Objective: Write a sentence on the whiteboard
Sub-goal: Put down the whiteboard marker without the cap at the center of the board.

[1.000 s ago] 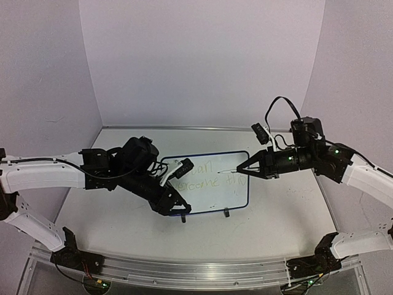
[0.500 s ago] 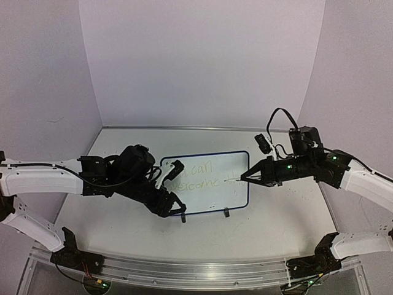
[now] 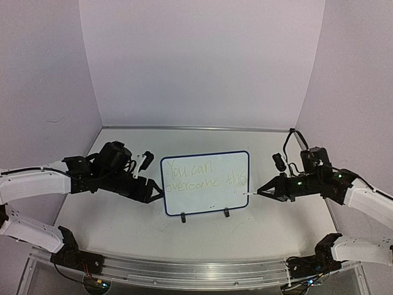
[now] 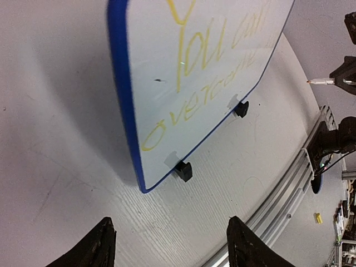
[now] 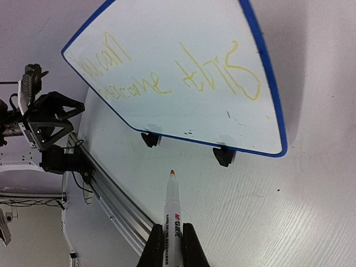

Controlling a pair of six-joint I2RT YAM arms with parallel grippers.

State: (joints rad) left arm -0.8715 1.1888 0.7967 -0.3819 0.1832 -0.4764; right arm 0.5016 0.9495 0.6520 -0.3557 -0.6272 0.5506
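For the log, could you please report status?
Left gripper open, empty. Right gripper shut on white marker, tip off the blue-framed whiteboard. Yellow-green sentence complete. Nothing obstructing.

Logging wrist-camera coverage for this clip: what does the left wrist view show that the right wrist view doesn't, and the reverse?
Left wrist only: the left hand, seen from within, open and empty. Right wrist only: the word "this" and the marker's printed barrel, clamped in the right hand. Both: the whiteboard, its black feet, the sentence's first words, the table and the marker's tip.
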